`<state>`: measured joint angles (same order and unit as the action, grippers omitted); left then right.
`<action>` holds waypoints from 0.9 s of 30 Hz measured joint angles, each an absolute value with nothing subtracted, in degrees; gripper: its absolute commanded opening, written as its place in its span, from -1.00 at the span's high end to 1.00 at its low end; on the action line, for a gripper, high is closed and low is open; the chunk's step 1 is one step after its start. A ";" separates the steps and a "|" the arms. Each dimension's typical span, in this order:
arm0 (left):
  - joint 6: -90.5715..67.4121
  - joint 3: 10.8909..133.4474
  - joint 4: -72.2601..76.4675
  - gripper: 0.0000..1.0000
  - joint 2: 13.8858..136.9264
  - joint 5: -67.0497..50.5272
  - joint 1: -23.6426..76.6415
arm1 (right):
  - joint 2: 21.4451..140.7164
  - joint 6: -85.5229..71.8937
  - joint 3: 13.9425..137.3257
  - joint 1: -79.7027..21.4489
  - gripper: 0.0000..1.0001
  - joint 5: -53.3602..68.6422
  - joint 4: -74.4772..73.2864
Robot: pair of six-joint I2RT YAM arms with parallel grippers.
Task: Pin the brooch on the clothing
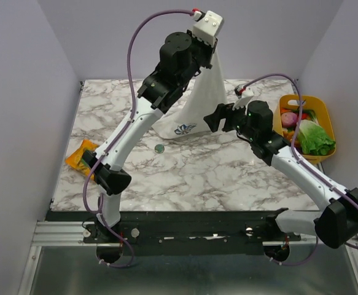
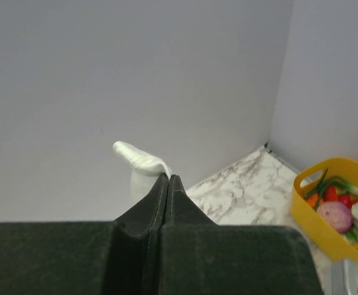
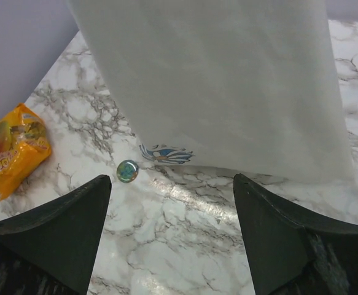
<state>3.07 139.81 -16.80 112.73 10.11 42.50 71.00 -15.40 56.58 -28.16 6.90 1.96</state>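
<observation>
The clothing (image 1: 202, 101), a white T-shirt, hangs like a tent from my raised left gripper (image 1: 204, 49), with its lower edge on the marble table. In the left wrist view the left gripper (image 2: 167, 177) is shut on a bunched fold of the clothing (image 2: 140, 160). A blue flower print (image 3: 166, 153) shows at the hem. The brooch (image 1: 159, 148), a small round dark green disc, lies on the table just left of the print. My right gripper (image 1: 210, 120) hovers open to the right of the shirt, nothing between its fingers; the brooch (image 3: 128, 171) sits beyond its left fingertip.
An orange snack packet (image 1: 80, 153) lies at the table's left edge, also visible in the right wrist view (image 3: 10, 150). A yellow basket (image 1: 323, 114) of vegetables stands at the right edge. Grey walls enclose the table on three sides.
</observation>
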 measured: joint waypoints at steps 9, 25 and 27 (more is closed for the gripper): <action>12.10 111.96 -17.96 1.00 94.02 1.52 42.37 | 61.54 -11.88 54.48 -28.18 -1.00 1.04 7.01; -12.67 43.44 0.16 1.00 60.97 15.18 43.68 | 77.38 -14.26 55.33 -28.18 -0.79 -0.32 4.08; -17.45 38.65 0.58 1.00 55.79 17.04 44.25 | 81.12 -14.98 56.62 -28.18 -0.73 0.43 2.24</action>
<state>-17.45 38.65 0.58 55.79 17.04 44.25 81.12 -14.98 56.62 -28.18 0.43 2.24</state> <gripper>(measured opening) 0.009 0.905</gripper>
